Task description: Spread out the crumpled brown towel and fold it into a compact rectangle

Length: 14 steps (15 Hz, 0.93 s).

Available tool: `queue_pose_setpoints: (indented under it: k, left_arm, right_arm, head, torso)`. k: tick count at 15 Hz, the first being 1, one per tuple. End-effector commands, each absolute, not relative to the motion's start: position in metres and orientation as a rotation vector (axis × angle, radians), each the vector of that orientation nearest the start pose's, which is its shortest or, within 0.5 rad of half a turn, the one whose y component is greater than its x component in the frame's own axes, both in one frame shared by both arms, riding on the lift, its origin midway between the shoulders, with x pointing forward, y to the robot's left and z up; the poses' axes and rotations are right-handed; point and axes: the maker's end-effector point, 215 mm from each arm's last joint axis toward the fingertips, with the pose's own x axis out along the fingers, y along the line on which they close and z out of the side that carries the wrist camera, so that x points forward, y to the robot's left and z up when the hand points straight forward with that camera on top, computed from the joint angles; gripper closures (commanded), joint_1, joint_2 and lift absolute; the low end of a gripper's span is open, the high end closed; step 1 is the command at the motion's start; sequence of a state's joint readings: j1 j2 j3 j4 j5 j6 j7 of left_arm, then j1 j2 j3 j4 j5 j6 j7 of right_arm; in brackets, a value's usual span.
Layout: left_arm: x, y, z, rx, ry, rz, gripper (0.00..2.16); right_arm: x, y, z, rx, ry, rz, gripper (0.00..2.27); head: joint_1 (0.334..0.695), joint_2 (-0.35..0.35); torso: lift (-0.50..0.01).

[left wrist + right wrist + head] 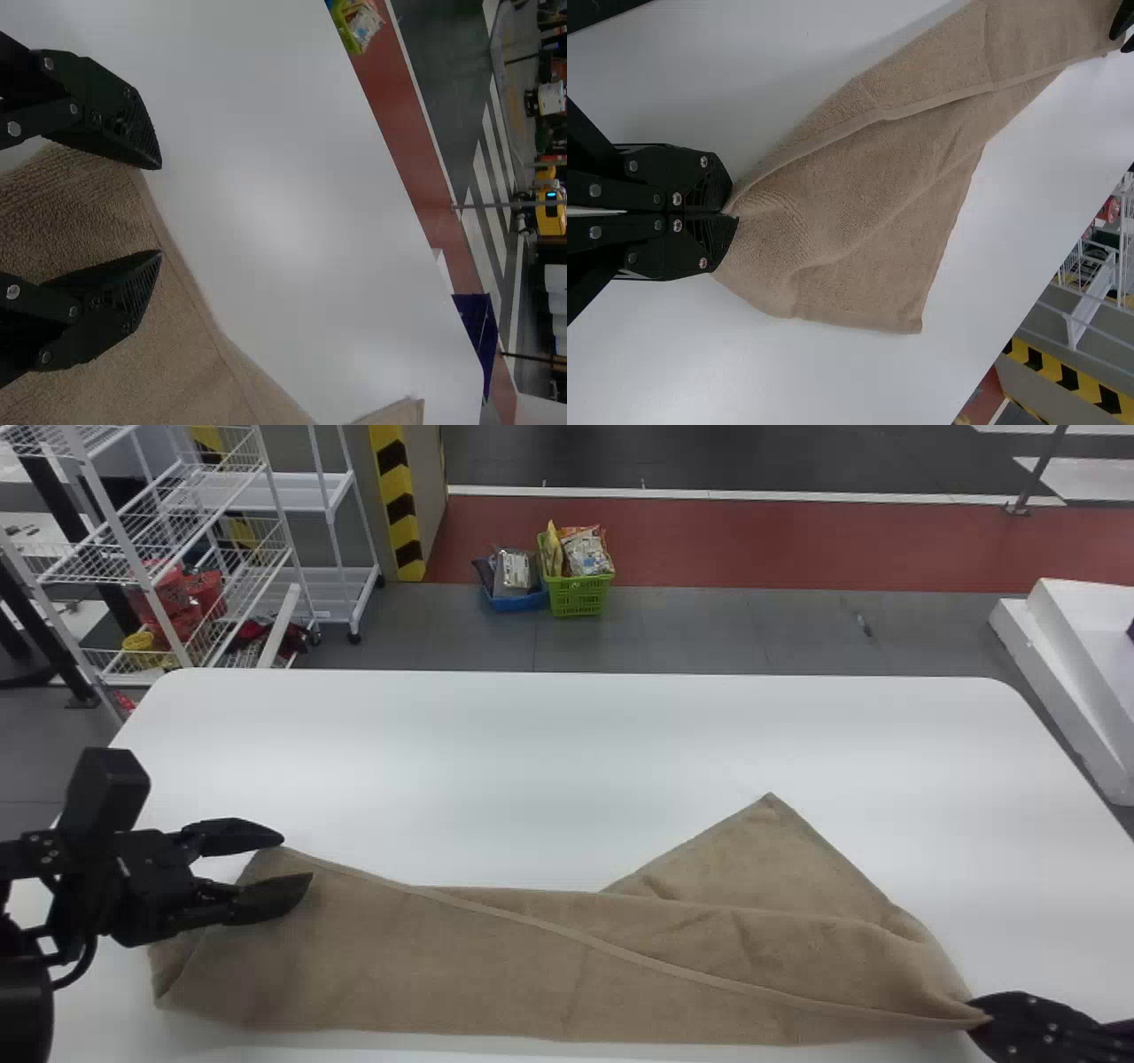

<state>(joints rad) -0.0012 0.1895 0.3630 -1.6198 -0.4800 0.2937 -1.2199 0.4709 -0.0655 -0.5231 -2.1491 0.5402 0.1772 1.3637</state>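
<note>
The towel lies along the near side of the bench, spanning from the left end effector to the right end effector. Left unit: released, its two fingers apart at the towel's left end, near the far edge; whether they touch the fabric cannot be determined. Right unit: clenched on the towel's right end, cloth gathered into the fingertips. One layer lies folded over another, its hem running diagonally toward the right unit. A triangular corner projects toward the bench's far side, nearer the right unit than the left.
</note>
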Motion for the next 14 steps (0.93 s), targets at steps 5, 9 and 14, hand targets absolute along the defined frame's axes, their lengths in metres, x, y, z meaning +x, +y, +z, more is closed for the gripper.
queue_pose_setpoints:
  k: [5,9,14]
  left_arm:
    - [0.488,0.321,-0.461,0.407,0.635,-0.731,0.61]
    - [0.483,0.328,-0.457,0.400,0.643,-0.741,1.09]
    - [0.480,0.345,-0.432,0.397,0.570,-0.695,1.09]
  right_arm:
    - [0.321,-0.326,-0.418,-0.532,0.643,0.760,1.31]
    - [0.322,-0.327,-0.418,-0.531,0.641,0.758,1.31]
    - [0.324,-0.328,-0.416,-0.530,0.636,0.754,1.31]
  head:
    - [0.695,-0.003]
    - [0.695,-0.006]
    - [0.695,0.007]
  torso:
    - [-0.127]
    - [-0.127]
    - [-0.127]
